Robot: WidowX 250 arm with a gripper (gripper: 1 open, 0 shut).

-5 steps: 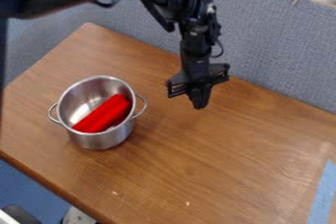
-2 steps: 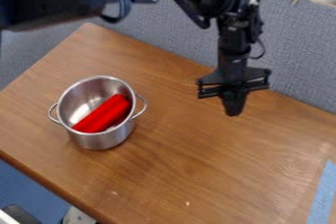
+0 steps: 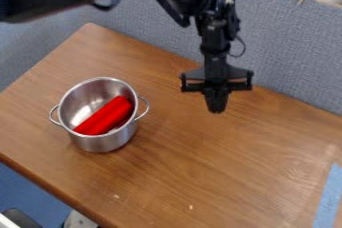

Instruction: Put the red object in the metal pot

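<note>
The small shiny steel pot point(image 3: 99, 115) sits toward the near left of the wooden table point(image 3: 227, 182), the smooth bright red bar point(image 3: 106, 116) lying slanted inside (task apparently complete). Farther back, the black gripper point(image 3: 218, 105) hangs empty, jaws closed.

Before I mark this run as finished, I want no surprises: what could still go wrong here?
The red object already lies inside the metal pot, but tilted against the wall, one end near the rim; a knock might tip it out. The pot stands close to the wooden table's left edge, so a bump could push it off. The gripper, shut and empty, hangs low over the table, and a careless sweep towards the pot could strike it.
</note>
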